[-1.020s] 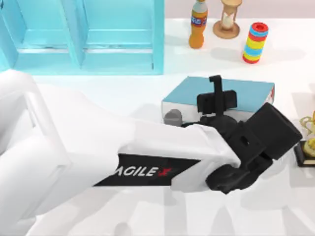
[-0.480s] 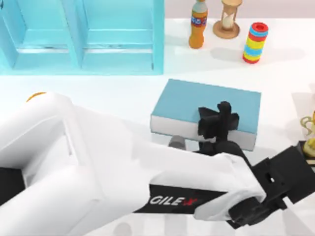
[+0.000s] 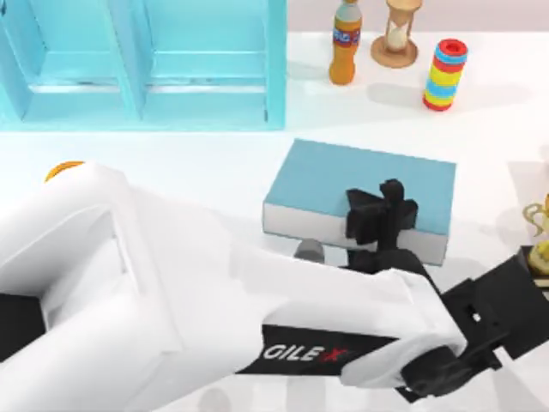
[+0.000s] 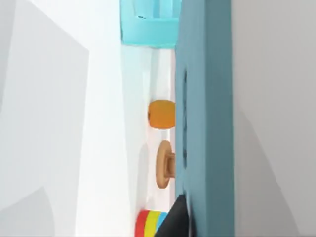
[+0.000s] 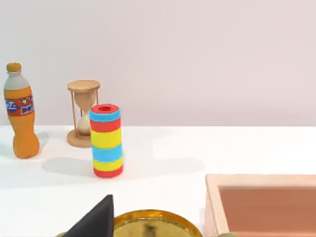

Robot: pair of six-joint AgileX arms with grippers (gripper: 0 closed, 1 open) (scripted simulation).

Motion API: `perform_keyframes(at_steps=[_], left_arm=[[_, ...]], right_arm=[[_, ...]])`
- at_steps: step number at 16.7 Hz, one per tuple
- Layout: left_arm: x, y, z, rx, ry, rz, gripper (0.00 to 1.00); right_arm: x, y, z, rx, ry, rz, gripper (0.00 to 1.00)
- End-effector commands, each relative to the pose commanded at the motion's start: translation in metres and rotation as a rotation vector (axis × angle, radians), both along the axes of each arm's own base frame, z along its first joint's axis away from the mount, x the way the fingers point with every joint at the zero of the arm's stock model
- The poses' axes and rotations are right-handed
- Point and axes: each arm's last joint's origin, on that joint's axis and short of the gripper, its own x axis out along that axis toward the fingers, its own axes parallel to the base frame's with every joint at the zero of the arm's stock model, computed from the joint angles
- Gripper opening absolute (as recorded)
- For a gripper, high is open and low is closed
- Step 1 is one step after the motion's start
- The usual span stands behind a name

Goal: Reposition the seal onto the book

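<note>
The teal-blue book (image 3: 343,180) with white page edges is held up over the table's middle right. My left gripper (image 3: 383,213) grips its front edge, near the right end, at the tip of the big white arm that crosses the top view. The left wrist view looks edge-on along the book's cover (image 4: 207,98). The seal is hidden. My right gripper (image 5: 97,220) is a dark tip low in the right wrist view, parked off the table's right side.
A light blue shelf unit (image 3: 146,60) fills the back left. At the back right stand an orange drink bottle (image 3: 345,43), a wooden hourglass (image 3: 396,34) and a striped cylinder (image 3: 444,74). A gold ornament (image 3: 539,232) sits at the right edge, and a wooden box (image 5: 261,200) is near it. An orange rim (image 3: 63,168) peeks past the arm.
Since a second ago my left arm has swung toward the table's front, its gripper carrying the book along. The book is now a little further left and nearer the front. The last half second shows almost no movement.
</note>
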Motion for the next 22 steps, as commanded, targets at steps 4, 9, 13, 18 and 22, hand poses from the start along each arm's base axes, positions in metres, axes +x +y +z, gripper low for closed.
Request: perform_keyframes(at_steps=[4, 9, 13, 18, 22], left_arm=[[-0.003, -0.001, 0.001, -0.001, -0.003, 0.0, 0.0], [-0.001, 0.0, -0.01, 0.003, 0.002, 0.003, 0.0], [-0.001, 0.0, -0.026, 0.0, 0.0, 0.002, 0.0], [-0.002, 0.0, -0.031, 0.003, 0.002, 0.002, 0.08], [-0.002, 0.0, -0.031, 0.003, 0.002, 0.002, 0.38]], right_arm=[[0.0, 0.0, 0.0, 0.0, 0.0, 0.0, 1.0], [0.0, 0.0, 0.0, 0.0, 0.0, 0.0, 1.0], [0.0, 0.0, 0.0, 0.0, 0.0, 0.0, 1.0], [0.0, 0.0, 0.0, 0.0, 0.0, 0.0, 1.0], [0.0, 0.0, 0.0, 0.0, 0.0, 0.0, 1.0]])
